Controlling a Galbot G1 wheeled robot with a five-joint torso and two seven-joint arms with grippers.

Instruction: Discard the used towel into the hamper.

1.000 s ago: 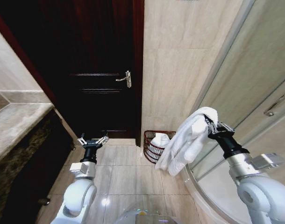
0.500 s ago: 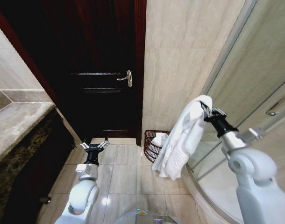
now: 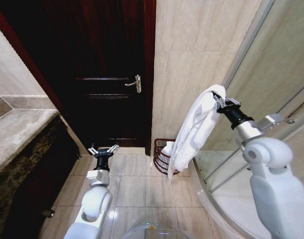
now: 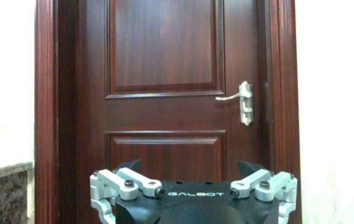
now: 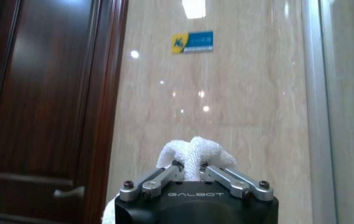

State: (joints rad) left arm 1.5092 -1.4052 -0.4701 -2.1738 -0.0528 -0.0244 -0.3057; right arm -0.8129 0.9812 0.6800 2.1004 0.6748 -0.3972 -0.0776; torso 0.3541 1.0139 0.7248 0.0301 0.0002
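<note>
Right gripper: pinched on the white towel, held raised above the hamper
Left gripper: spread, held low near the floor

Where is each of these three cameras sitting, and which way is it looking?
Head view: up on the robot's head, looking down at both arms, the hamper and the door.
Left wrist view: behind the open left gripper, facing the door.
Right wrist view: behind the right gripper pinching the towel, facing the tiled wall.
All show the door.
</note>
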